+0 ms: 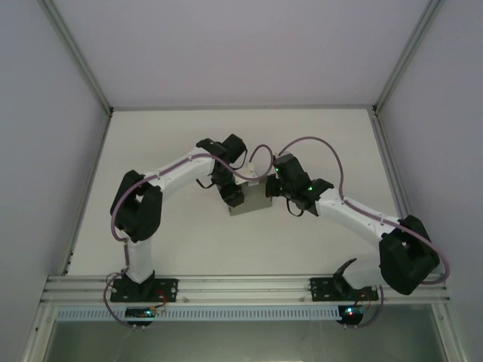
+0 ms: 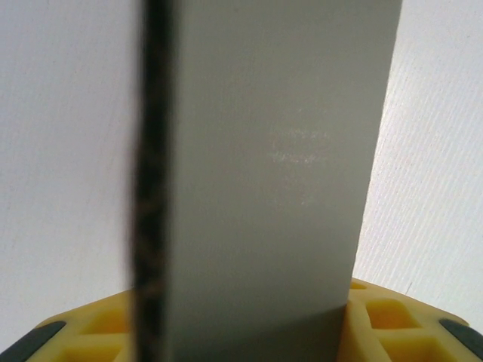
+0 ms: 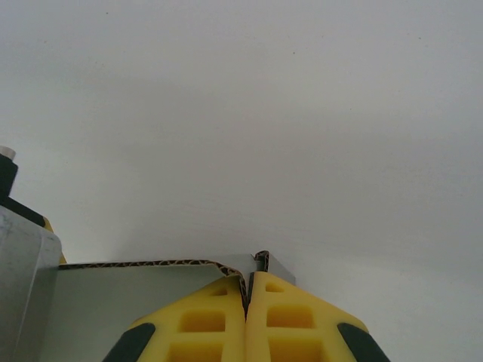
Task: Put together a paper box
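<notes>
Yellow fingers [image 3: 204,324] of my right pincer [image 3: 247,298] pinch paper box [image 3: 143,302] wall edge | left pincer [image 2: 241,328] clamps side panel | box between both, over table [image 1: 302,249] | walls partly raised, I judge; flaps likely left to tuck

The paper box [image 1: 250,197], made of plain matte grey corrugated cardboard and only partly folded, is near the middle of the white table [image 1: 189,241], with one flat wall raised and its rough cut edge showing.
</notes>
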Robot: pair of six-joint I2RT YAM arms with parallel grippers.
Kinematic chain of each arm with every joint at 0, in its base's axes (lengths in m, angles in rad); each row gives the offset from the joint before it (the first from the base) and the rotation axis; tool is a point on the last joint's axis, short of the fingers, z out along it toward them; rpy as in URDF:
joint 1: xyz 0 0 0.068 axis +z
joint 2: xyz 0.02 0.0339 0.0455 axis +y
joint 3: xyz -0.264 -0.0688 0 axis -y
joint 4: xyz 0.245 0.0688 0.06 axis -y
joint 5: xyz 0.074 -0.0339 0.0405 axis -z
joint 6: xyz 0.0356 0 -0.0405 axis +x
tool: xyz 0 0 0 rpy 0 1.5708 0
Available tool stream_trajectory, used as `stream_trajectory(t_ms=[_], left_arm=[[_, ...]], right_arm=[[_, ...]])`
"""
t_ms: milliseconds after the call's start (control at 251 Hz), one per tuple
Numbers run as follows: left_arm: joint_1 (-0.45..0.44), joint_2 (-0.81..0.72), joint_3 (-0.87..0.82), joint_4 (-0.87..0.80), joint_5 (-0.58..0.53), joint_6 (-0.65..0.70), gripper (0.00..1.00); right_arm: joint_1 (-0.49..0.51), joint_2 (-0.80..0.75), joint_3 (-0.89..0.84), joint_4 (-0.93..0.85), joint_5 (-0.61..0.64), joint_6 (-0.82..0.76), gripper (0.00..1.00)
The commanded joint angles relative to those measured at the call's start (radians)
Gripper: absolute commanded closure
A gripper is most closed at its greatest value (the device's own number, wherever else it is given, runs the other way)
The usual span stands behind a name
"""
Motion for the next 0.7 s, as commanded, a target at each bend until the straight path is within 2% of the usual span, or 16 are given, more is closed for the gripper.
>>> stream_trajectory(t_ms=[0, 148, 279, 387, 467, 491, 499, 619, 694], left_arm=[[-0.006, 0.003, 0.005, 0.06, -0.025, -0.003, 0.57], [-0.005, 0.0, 0.004, 0.071, -0.023, -0.015, 0.56], [-0.006, -0.014, 0.007, 0.077, -0.028, -0.026, 0.52], [-0.006, -0.036, 0.019, 0.085, -0.027, -0.041, 0.4], [-0.005, -0.06, 0.02, 0.098, -0.025, -0.054, 0.2], [-0.006, -0.069, 0.018, 0.1, -0.025, -0.059, 0.03], [-0.006, -0.072, 0.019, 0.103, -0.025, -0.061, 0.0], [-0.006, -0.119, -0.003, 0.122, -0.038, -0.094, 0.0], [-0.007, -0.158, -0.033, 0.139, -0.083, -0.143, 0.0]], right_arm=[[0.004, 0.004, -0.137, 0.032, -0.018, -0.002, 1.0], [0.022, -0.021, -0.306, 0.236, 0.081, -0.006, 1.0], [0.033, -0.051, -0.359, 0.254, 0.107, 0.0, 1.0], [0.047, -0.08, -0.337, 0.194, 0.141, 0.013, 1.0], [0.048, -0.083, -0.284, 0.109, 0.161, 0.054, 1.0], [0.05, -0.079, -0.265, 0.073, 0.168, 0.07, 1.0], [0.05, -0.078, -0.258, 0.06, 0.171, 0.078, 1.0], [0.074, -0.049, -0.162, -0.098, 0.186, 0.121, 1.0], [0.095, -0.026, -0.111, -0.164, 0.204, 0.131, 1.0]])
